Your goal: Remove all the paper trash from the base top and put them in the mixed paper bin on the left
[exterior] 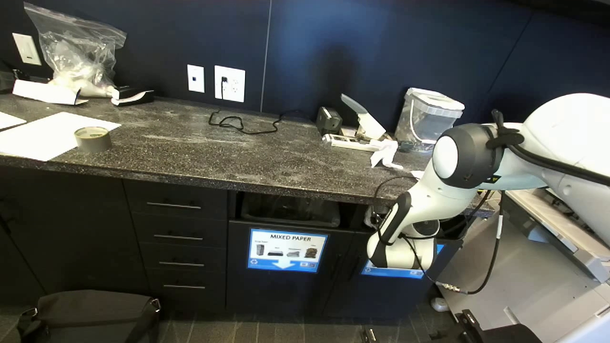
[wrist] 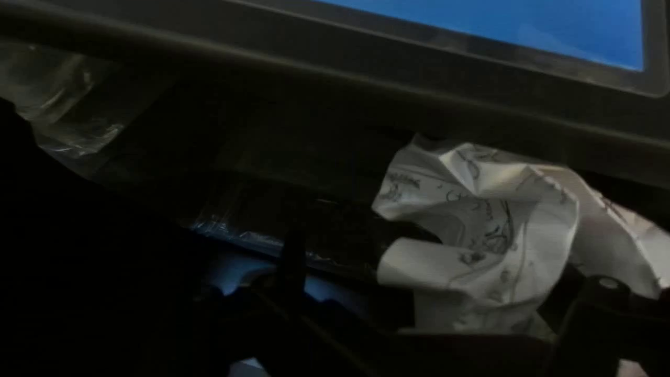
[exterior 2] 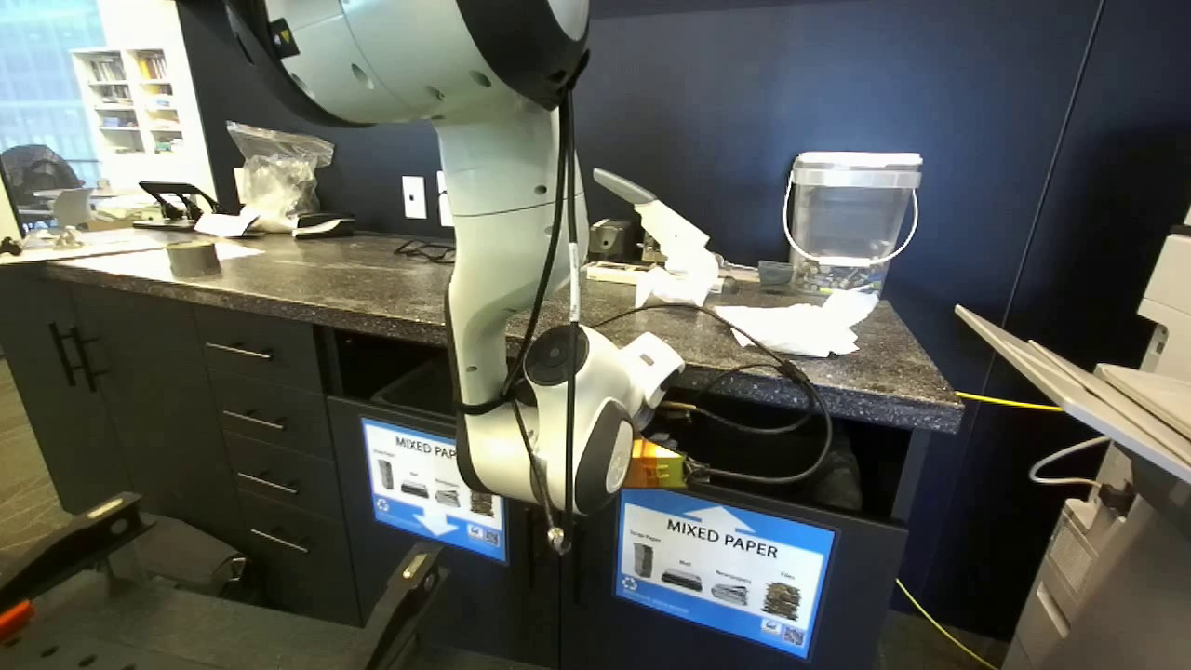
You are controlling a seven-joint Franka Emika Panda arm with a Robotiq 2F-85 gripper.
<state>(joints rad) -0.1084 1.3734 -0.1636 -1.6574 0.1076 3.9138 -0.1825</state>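
Note:
The base top [exterior: 190,143] is a dark speckled countertop over black cabinets, in both exterior views. Paper trash lies at its far end: a crumpled white scrap [exterior: 383,152] by the stapler and a wider white piece [exterior 2: 791,326] near the front edge. Mixed paper signs mark a left opening [exterior: 290,209] and a right opening [exterior 2: 791,456]. My gripper [wrist: 447,272] reaches into the right opening; its fingertips are hidden in both exterior views. In the dark wrist view its fingers stand wide apart, open. A crumpled paper with handwriting [wrist: 487,225] is inside the opening, between and beyond the fingers.
A large stapler [exterior 2: 675,237], a clear lidded pail [exterior 2: 851,223], a black cable [exterior: 243,125], a tape roll [exterior: 93,139], larger white sheets [exterior: 43,136] and a clear plastic bag [exterior: 78,52] are on the countertop. A printer [exterior 2: 1098,521] stands at the right.

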